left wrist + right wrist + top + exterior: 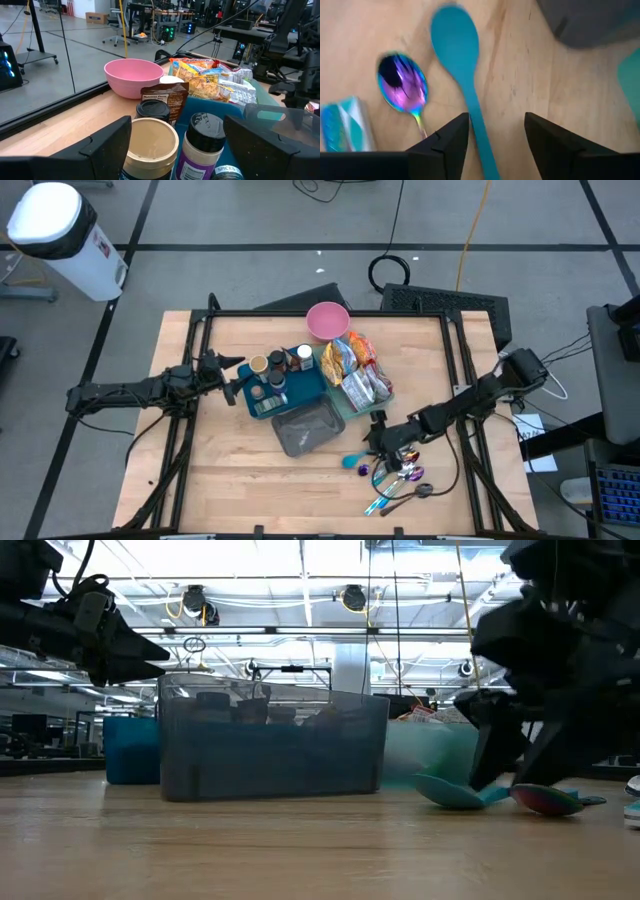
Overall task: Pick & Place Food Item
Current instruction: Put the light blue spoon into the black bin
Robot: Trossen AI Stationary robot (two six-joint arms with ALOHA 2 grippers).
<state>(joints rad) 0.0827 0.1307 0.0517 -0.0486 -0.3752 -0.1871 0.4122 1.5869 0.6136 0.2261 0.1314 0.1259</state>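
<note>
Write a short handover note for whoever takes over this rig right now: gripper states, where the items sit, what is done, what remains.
Left gripper: open, empty, hovering by the jars in the blue bin.
Right gripper: open, low over the teal spoon, its fingers astride the handle; nothing held yet.
Iridescent spoon lies beside it on the table.
Snack packets sit in the green tray, next to the pink bowl.
Grey bin looks empty.
Done: jars in the blue bin, snack packets in the green tray.
Left: grasp an item and place it.
</note>
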